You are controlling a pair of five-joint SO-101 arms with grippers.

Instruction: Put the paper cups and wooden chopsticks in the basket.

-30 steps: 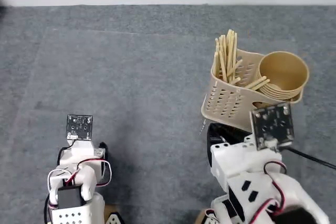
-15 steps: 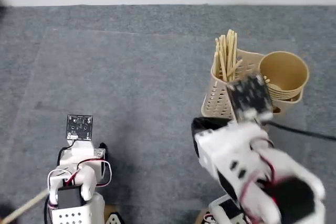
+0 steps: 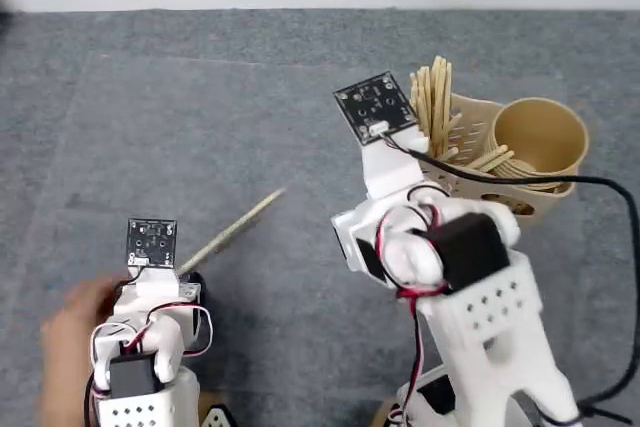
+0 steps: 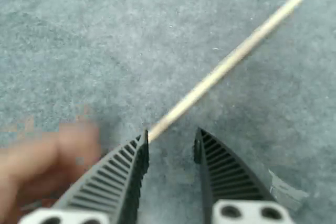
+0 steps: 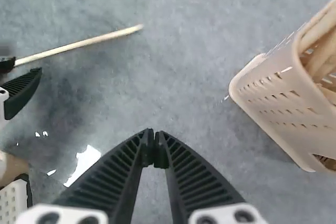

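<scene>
Most of the job looks done: a bundle of wooden chopsticks (image 3: 432, 97) stands in the basket (image 3: 470, 119), and a stack of paper cups (image 3: 540, 137) sits in its other end. One loose chopstick (image 3: 235, 229) lies on the worktop (image 3: 250, 107), so at least that piece is left.

The left end effector (image 4: 171, 134) is released, jaws parted and gripping nothing. The loose chopstick's near end lies at the tip of one jaw and runs away ahead of it, though the blur there leaves it unclear whether they touch. A person's hand (image 4: 42, 161) is just beside that jaw.

The right end effector (image 5: 153, 148) is clenched on nothing, above bare worktop. The basket is ahead to one side and the loose chopstick well ahead to the other.
</scene>
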